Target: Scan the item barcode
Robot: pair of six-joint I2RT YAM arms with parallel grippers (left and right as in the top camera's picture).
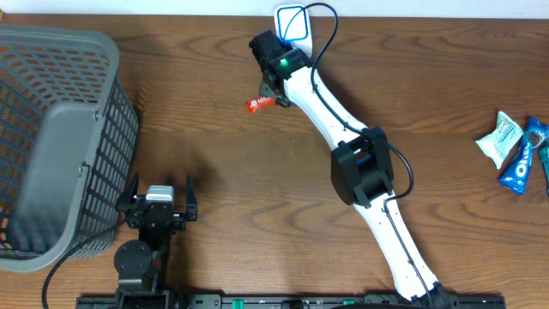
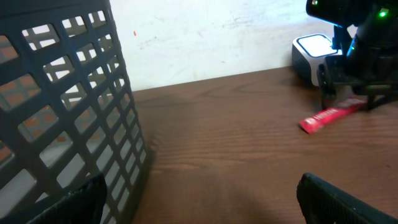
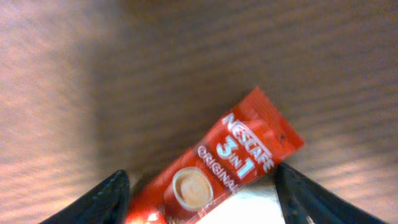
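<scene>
- Your left gripper (image 1: 161,187) rests wide open at the table's (image 1: 257,197) near edge, holding nothing.
- The sachet (image 1: 260,105) lies flat toward the far edge, with the right gripper (image 1: 271,91) astride one end. It does not pinch yet.
- The sachet looks light, floppy and slick: pinch one short end and leave the print clear.
- The scanner (image 1: 292,23) sits just beyond.

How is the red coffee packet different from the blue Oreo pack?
The Nescafe sachet is red; the Oreo pack is blue. The Nescafe sachet is a small thin stick; the Oreo pack looks bigger. The Nescafe sachet lies between the fingers of the right gripper; the Oreo pack lies far off by the table's side edge, with no gripper near it. Both are food packets lying flat on the wooden table.
</scene>
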